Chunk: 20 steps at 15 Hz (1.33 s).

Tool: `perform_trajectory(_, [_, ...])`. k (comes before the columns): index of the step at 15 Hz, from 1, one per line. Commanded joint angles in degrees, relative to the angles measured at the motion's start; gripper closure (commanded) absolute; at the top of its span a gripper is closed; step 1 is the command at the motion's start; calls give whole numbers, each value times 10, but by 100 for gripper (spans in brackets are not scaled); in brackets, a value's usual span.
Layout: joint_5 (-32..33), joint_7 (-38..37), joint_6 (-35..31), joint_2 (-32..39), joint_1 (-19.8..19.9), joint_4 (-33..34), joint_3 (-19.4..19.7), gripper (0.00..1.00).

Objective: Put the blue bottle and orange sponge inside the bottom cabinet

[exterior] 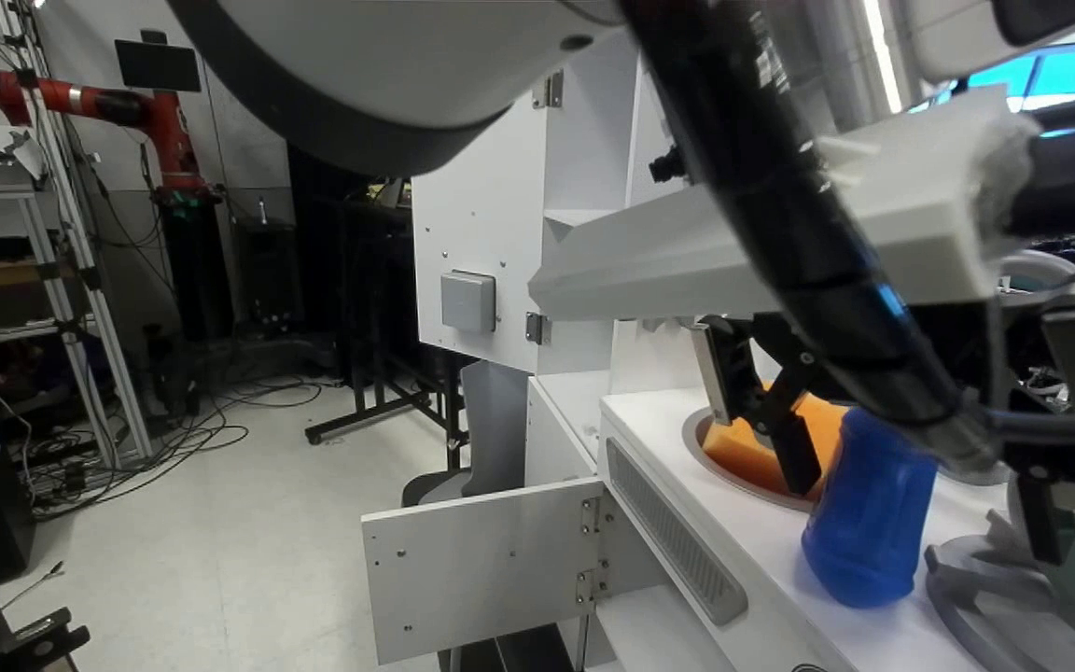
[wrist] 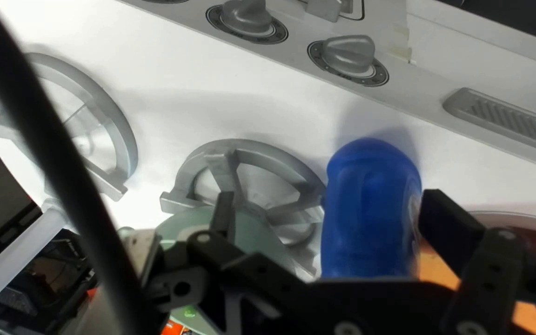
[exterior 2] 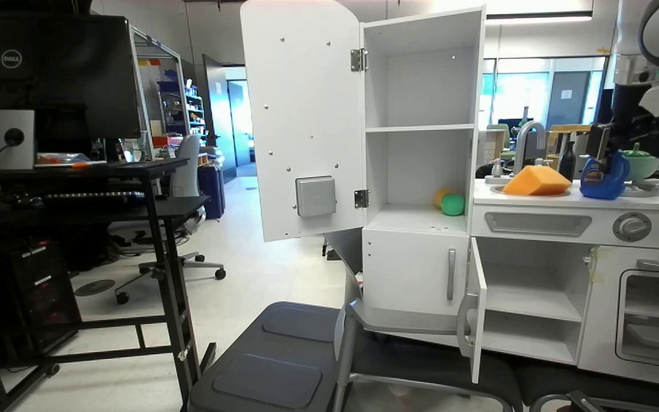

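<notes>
Wrist view: the gripper (wrist: 331,209) stands with its fingers wide apart and the blue bottle (wrist: 370,209) between them; whether either finger touches it, I cannot tell. The bottle is upright on the counter (wrist: 156,70), between a burner (wrist: 227,174) and the sink (exterior: 694,437). In an exterior view its side shows a label (exterior 2: 592,170), too small to read. The sponge (exterior 2: 537,181) sits tilted in the sink, rising above the rim in both exterior views. Below the counter, the cabinet (exterior 2: 530,297) has its door (exterior 2: 476,309) swung open. DELL can be read inside a circle on the back of a black monitor (exterior 2: 60,91). Two knobs (wrist: 349,53) are ringed with printed marks, which I cannot make out. A paper (exterior 2: 566,94) hangs on a distant grey door (exterior 2: 584,106), also unreadable.
</notes>
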<state>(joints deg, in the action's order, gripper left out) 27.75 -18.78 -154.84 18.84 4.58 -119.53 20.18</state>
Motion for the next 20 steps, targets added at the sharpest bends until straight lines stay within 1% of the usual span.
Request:
perform_trajectory(1, [8,-17,-8,21,-13,30,9,0])
perform_trajectory(3, [3,-13,-23,40,-8,39,9,0])
perform_trajectory(4, [3,-15,-11,37,-14,45,9,0])
perform_trajectory(6, [-1,-8,-22,51,-9,53,8,0])
perform_trajectory(7, [-5,-7,-12,52,-12,62,5,23])
perform_trajectory(8, [-6,-4,-11,54,-12,67,4,26])
perform_trajectory(9, [-8,1,-23,64,-7,69,3,32])
perform_trajectory(10, [-10,2,-17,62,-9,73,2,42])
perform_trajectory(12, [-15,6,-19,69,-8,80,-2,58])
perform_trajectory(13, [-16,6,-17,69,-9,83,-3,63])
perform_trajectory(14, [-18,6,-9,67,-12,87,-6,66])
perform_trajectory(15, [-23,13,-11,72,-9,88,-11,71])
perform_trajectory(16, [-40,33,1,74,-1,94,-24,75])
perform_trajectory(17, [-61,69,19,68,8,93,-44,75])
perform_trajectory(20, [-106,159,60,38,19,78,-79,78])
